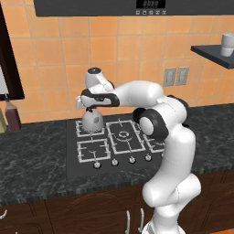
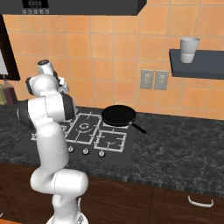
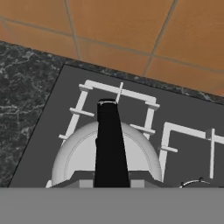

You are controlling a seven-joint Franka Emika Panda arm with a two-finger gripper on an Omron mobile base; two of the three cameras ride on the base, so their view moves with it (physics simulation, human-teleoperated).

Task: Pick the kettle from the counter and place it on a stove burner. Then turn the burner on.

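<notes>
The silvery-white kettle [image 1: 91, 121] is at the rear left stove burner [image 1: 78, 131], and I cannot tell whether it rests on the grate or hangs just over it. My gripper [image 1: 91, 109] comes down on it from above and is shut on its top. In the hand view the kettle's dome [image 3: 76, 153] lies right below the hand, with its black handle [image 3: 109, 140] running up the middle. Behind it shows the white square grate [image 3: 118, 90] of that burner. The dark marbled counter [image 1: 32, 155] surrounds the cooktop.
A row of knobs [image 1: 114, 162] lines the cooktop's front edge. The larger ringed grate [image 1: 123, 135] is in the middle, and a black pan [image 2: 118, 115] sits on the rear right burner. A brown bottle [image 1: 12, 116] stands at the far left. A cup [image 2: 189, 49] is on the wall shelf.
</notes>
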